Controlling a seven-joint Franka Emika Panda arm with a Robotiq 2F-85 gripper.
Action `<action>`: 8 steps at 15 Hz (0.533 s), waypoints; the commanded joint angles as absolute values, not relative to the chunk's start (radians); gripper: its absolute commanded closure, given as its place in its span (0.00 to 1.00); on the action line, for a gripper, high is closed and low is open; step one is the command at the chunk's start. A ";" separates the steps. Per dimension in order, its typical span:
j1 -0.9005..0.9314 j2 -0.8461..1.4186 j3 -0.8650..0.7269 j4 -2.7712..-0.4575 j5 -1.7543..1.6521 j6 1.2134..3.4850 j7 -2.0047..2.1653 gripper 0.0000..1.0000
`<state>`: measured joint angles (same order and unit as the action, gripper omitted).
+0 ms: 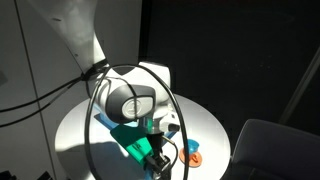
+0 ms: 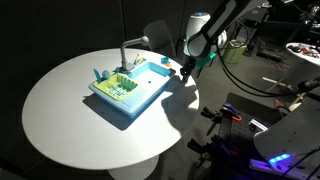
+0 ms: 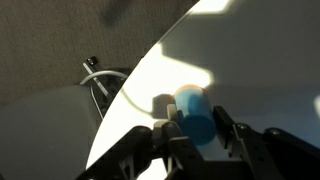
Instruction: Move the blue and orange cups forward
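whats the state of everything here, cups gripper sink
gripper: shut on the blue cup
blue cup: held in the gripper
orange cup: loose on the table, not held
toy sink: sitting on the table, untouched

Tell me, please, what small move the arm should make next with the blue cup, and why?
Probably open the gripper and let go of the blue cup where it is. The claw is shut on it in the wrist view, and lit tabletop shows beyond it.
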<state>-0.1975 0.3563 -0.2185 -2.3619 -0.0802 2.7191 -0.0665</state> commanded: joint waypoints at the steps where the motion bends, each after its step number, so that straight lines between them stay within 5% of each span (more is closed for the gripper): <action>1: -0.203 0.320 -0.218 -2.396 -0.073 2.726 -0.057 0.85; 2: -0.202 0.321 -0.219 -2.395 -0.075 2.725 -0.055 0.39; 8: -0.202 0.322 -0.222 -2.394 -0.078 2.721 -0.053 0.01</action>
<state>-0.1987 0.3533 -0.2185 -2.3715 -0.0797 2.7191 -0.0649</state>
